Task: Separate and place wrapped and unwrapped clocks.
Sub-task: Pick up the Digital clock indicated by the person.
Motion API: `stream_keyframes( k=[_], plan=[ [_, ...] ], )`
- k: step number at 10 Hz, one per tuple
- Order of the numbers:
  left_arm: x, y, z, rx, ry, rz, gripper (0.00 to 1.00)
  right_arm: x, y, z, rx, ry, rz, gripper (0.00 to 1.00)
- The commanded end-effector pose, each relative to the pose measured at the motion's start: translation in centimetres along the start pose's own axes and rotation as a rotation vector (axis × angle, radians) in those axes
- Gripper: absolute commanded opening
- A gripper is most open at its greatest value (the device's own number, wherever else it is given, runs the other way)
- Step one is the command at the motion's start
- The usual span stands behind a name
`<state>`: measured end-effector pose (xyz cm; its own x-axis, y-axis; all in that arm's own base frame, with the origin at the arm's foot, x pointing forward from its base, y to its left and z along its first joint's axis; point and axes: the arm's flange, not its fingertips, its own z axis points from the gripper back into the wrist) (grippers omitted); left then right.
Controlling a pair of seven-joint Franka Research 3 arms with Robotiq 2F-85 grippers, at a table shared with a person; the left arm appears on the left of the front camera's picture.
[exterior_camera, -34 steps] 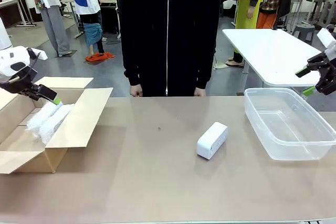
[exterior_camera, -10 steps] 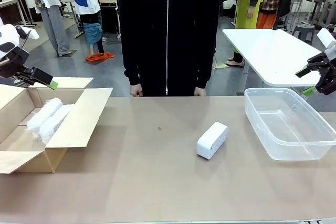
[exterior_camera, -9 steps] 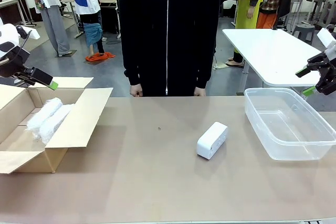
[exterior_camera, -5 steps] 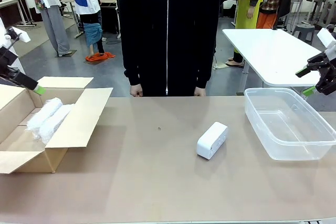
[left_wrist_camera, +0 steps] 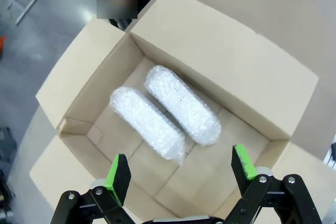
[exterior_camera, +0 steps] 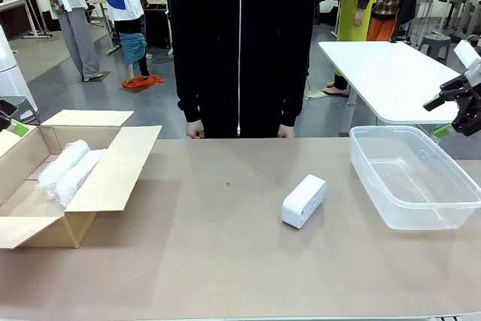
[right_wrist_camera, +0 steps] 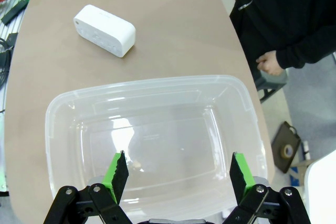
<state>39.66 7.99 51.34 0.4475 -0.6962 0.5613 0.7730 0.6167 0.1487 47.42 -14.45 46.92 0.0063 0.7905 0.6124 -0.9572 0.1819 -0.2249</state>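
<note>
Left tool [left_wrist_camera: 180, 167] wide open, empty, wrapped clocks [left_wrist_camera: 181, 106] right below it. Right tool [right_wrist_camera: 178, 174] open and empty too, unwrapped clock [right_wrist_camera: 105, 30] out past it.

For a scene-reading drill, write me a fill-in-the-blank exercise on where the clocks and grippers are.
The brown cardboard box holds ____ crinkly bubble-wrapped bundles.
The smooth white rounded plastic block lies on the tan ____, left of the clear plastic tub.
The left gripper and right gripper both have ____ jaws.
Missing words: two; table; open.
</note>
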Motion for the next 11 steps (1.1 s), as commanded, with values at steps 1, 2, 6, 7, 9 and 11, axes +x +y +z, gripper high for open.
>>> stream_keyframes(
  k=[1, 2, 6, 7, 9, 11],
  plan=[
    [-1.0, 1.6, 0.0, -0.056, -0.03, -0.117, 1.0, 0.0, 0.0, -0.2, 0.002, 0.0, 0.0, 1.0],
    [-1.4, 1.9, 0.1, -0.071, -0.036, -0.146, 1.0, 0.0, 0.0, -0.2, 0.002, 0.0, 0.0, 1.0],
    [-2.9, 3.1, -0.3, -0.137, -0.093, -0.254, 1.0, 0.0, 0.0, -0.2, 0.002, 0.0, 0.0, 1.0],
    [-2.9, 3.2, -0.6, -0.162, -0.11, -0.278, 1.0, 0.0, 0.0, -0.2, 0.002, 0.0, 0.0, 1.0],
    [-2.6, 3.2, -0.7, -0.195, -0.141, -0.319, 1.0, 0.0, 0.0, -0.2, 0.002, 0.0, 0.0, 1.0],
    [-2.6, 3.4, -0.2, -0.209, -0.185, -0.345, 1.0, 0.0, 0.0, -0.2, 0.002, 0.0, 0.0, 1.0]
  ],
)
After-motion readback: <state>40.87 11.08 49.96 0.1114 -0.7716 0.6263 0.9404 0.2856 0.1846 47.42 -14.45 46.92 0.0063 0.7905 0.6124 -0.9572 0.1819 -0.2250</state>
